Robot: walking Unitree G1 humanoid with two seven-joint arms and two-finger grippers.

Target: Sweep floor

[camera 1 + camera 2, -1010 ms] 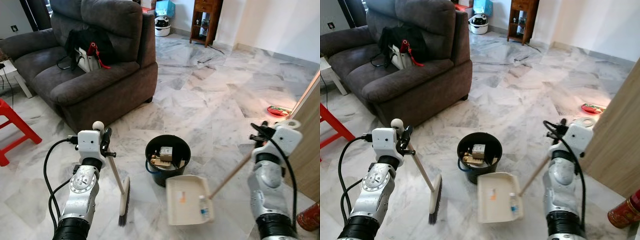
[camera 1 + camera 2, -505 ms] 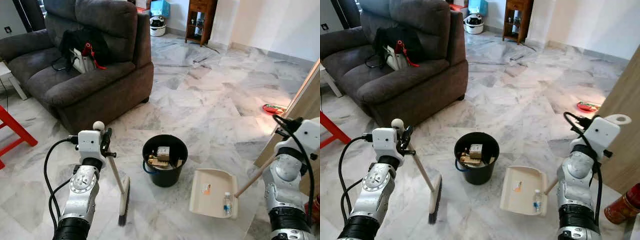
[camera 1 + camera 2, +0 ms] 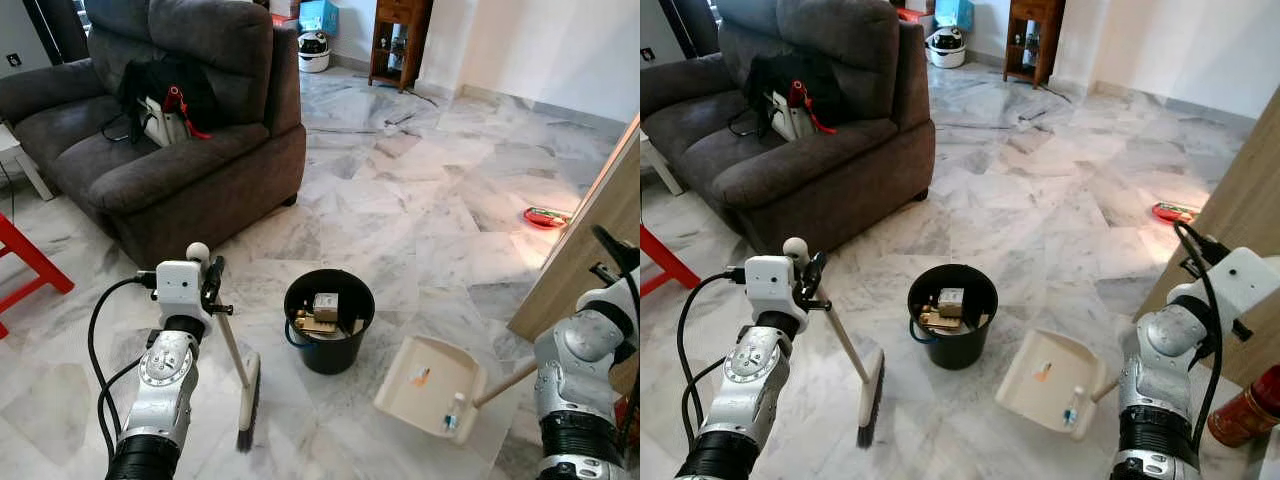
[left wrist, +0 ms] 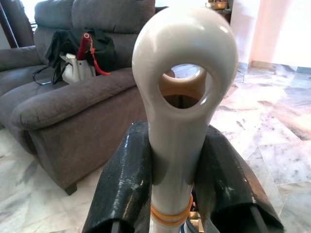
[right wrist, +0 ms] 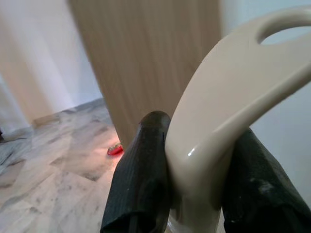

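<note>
Right now my left tool [image 4: 177,194] is clamped on the cream plastic handle of the long-handled broom [image 3: 232,350], both black fingers [image 4: 124,189] pressed against its looped end; the dark bristle head [image 3: 248,405] rests on the white marble floor [image 3: 420,210] below and just inboard of that tool. My right tool [image 5: 194,194] is likewise clenched on the curved cream handle of the long-handled dustpan [image 3: 432,387], whose tray sits tilted ahead and inboard of it, with a small clear plastic bottle [image 3: 455,410] lying near the tray's back edge and an orange scrap further up it.

Between the two tools, a little ahead, stands the round black plastic bucket [image 3: 329,320], already holding a small box and some cardboard litter. I judge the sweeping well along: rubbish is in the bucket and a load is in the pan, which is not yet tipped out. Emptying it into the bucket looks like the step left, and the bottle could roll off the tilted tray.

The floor around the bucket looks clean and glossy. Beyond the left tool stand a red plastic stool [image 3: 30,260] and a grey fabric sofa [image 3: 170,130] carrying a black bag. Beyond the right tool a light wooden panel [image 3: 590,250] rises, with a red flat object [image 3: 550,217] on the floor past it. At the far wall stands a dark wooden side cabinet [image 3: 400,40].
</note>
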